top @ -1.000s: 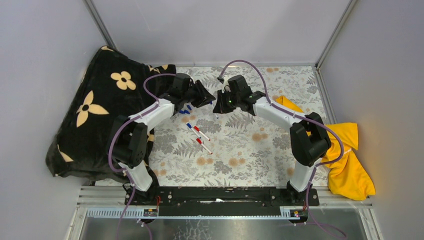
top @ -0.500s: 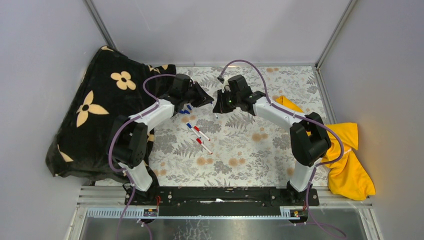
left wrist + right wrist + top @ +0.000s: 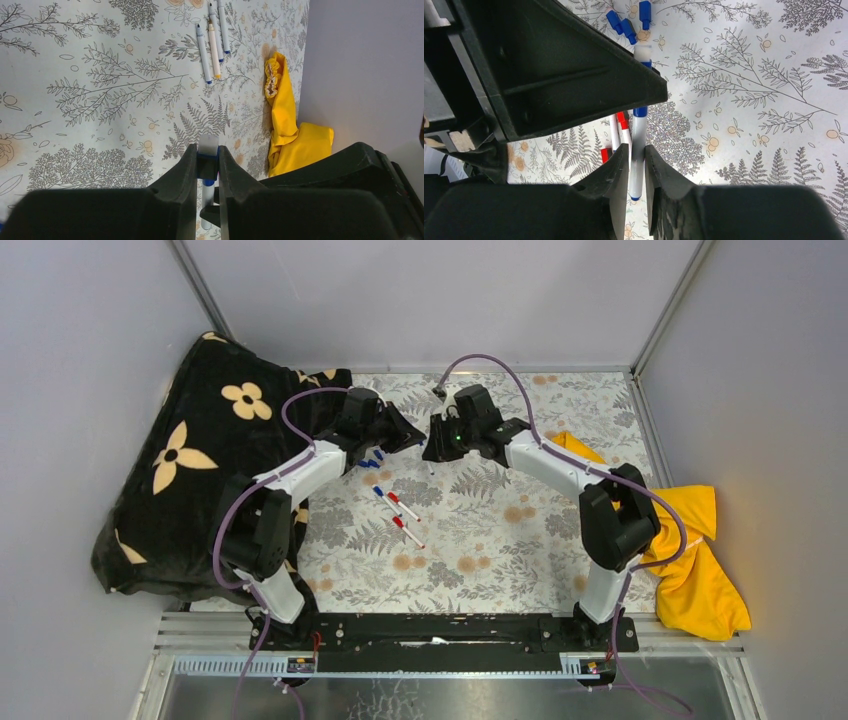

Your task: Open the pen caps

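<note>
Here, above the far middle of the bench (image 3: pixel 520 540), the left claw (image 3: pixel 207 151) is clamped tight on the blue cap (image 3: pixel 207 167) of a pen (image 3: pixel 637 140) that spans the gap between the two arms. The right claw (image 3: pixel 636 152) flanks that pen's white barrel closely, though whether its jaws actually press it cannot be told. Other pens (image 3: pixel 403 506) lie on the bench nearby.

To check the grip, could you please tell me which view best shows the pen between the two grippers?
The right wrist view: the pen shows almost whole, white barrel and blue parts. The left wrist view shows only its capped end and part of the barrel; the top view hardly shows it.
</note>
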Motion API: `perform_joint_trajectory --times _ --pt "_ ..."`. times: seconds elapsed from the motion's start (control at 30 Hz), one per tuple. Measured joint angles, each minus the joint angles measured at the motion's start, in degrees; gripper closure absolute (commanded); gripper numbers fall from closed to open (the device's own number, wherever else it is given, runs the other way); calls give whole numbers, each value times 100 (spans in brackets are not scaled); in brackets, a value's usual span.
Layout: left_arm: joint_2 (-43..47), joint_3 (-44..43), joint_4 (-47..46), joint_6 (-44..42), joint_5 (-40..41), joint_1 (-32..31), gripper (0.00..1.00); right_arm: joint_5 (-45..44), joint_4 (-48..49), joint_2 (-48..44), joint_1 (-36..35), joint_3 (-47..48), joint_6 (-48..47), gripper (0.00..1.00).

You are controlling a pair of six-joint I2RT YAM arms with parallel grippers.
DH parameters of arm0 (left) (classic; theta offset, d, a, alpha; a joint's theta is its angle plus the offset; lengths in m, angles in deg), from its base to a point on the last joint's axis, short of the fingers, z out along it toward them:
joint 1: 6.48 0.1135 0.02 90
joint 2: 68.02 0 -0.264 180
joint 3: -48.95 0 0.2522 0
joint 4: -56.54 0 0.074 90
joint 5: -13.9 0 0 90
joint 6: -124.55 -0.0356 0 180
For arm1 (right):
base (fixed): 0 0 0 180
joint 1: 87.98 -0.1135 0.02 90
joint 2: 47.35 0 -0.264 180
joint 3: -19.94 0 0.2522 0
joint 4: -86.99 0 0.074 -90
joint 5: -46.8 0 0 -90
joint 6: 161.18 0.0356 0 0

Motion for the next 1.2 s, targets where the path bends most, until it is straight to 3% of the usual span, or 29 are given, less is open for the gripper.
perform_joint_trajectory --times 0.47,0.6,1.0,1.2 --pt "2 -2 4 39 -2 0 100 -7 -22 350 0 380 4 78" --pt "2 -2 2 70 -2 0 100 -15 -11 400 0 431 13 100" --pt "-17 -63 70 76 127 83 100 -103 2 400 -2 431 28 100" --pt "-278 -291 199 15 -393 391 100 -146 584 396 -11 151 33 100"
